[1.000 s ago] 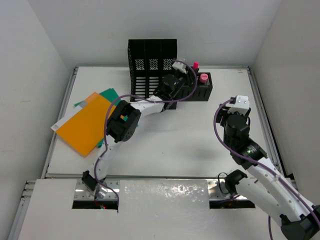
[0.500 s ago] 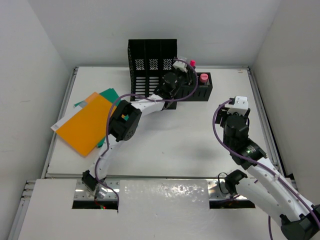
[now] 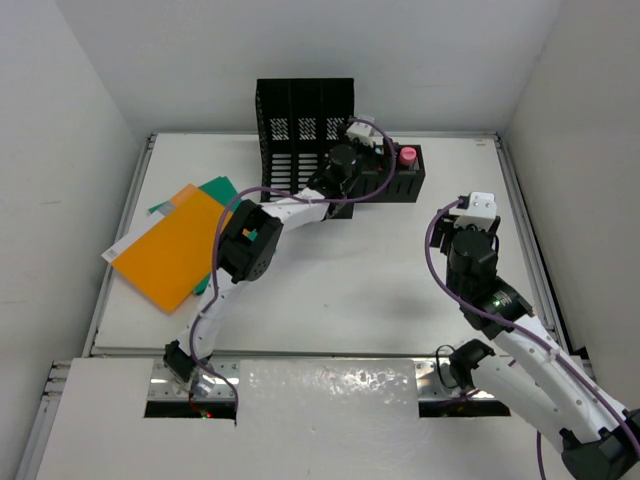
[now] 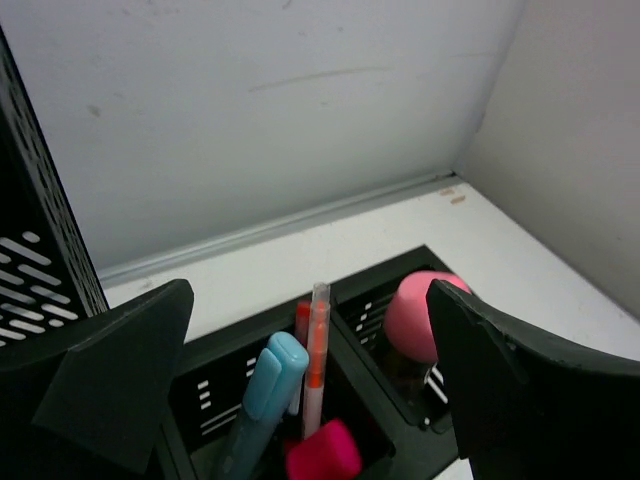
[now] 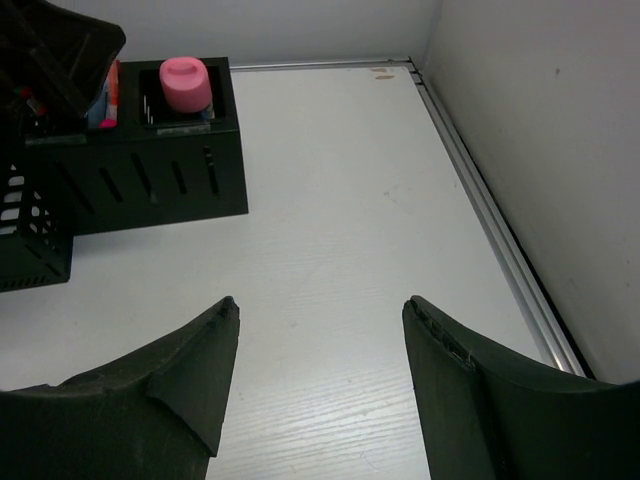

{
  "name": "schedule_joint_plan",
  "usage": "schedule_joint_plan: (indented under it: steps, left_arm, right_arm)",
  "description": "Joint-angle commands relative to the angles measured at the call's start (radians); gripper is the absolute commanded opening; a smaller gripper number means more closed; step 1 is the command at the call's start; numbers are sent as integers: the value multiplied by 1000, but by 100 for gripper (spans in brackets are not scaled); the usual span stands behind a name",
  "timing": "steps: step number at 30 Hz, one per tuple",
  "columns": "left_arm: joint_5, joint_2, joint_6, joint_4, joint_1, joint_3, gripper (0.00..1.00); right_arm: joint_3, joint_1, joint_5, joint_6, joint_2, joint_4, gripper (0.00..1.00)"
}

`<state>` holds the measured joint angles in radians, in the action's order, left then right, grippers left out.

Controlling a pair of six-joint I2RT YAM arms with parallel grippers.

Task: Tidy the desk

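Note:
The desk (image 3: 350, 290) is a large white tabletop with metal rails. My left gripper (image 3: 365, 150) hangs open over a black pen holder (image 3: 395, 182) at the back. In the left wrist view the left gripper (image 4: 310, 300) has its jaws wide apart on either side of one compartment. In it stand a blue highlighter (image 4: 270, 380), an orange-and-white pen (image 4: 318, 340) and a magenta marker (image 4: 325, 452); nothing touches the fingers. A pink round cap (image 4: 425, 315) sits in the neighbouring compartment. My right gripper (image 5: 320, 305) is open above bare desk (image 5: 330, 200) at the right.
A black slotted file holder (image 3: 305, 125) stands at the back, left of the pen holder. Orange paper (image 3: 175, 245) and green sheets (image 3: 215, 190) lie fanned out at the desk's left edge. White walls close in the back and both sides.
My left gripper has opened. The magenta marker it held above the pen holder has dropped down into the compartment. The right arm has not moved.

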<state>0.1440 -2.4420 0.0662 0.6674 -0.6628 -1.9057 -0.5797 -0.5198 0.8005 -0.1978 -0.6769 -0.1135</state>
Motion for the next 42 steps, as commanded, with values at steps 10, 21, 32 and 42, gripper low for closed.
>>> schedule_joint_plan:
  steps: [10, 21, 32, 42]
  left_arm:
    - [-351, 331, 55, -386, 19, -116, 99]
    - [-163, 941, -48, -869, 45, 270, 0]
    - [393, 1147, 237, -1146, 382, 620, 0]
    - [249, 830, 166, -1272, 851, 477, 42]
  right_arm:
    - [24, -2, -32, 11, -15, 93, 65]
    - [72, 0, -133, 35, -105, 271, 63]
    - [-126, -12, -581, -35, -452, 215, 40]
    - [-132, -23, -627, -35, -529, 313, 41]
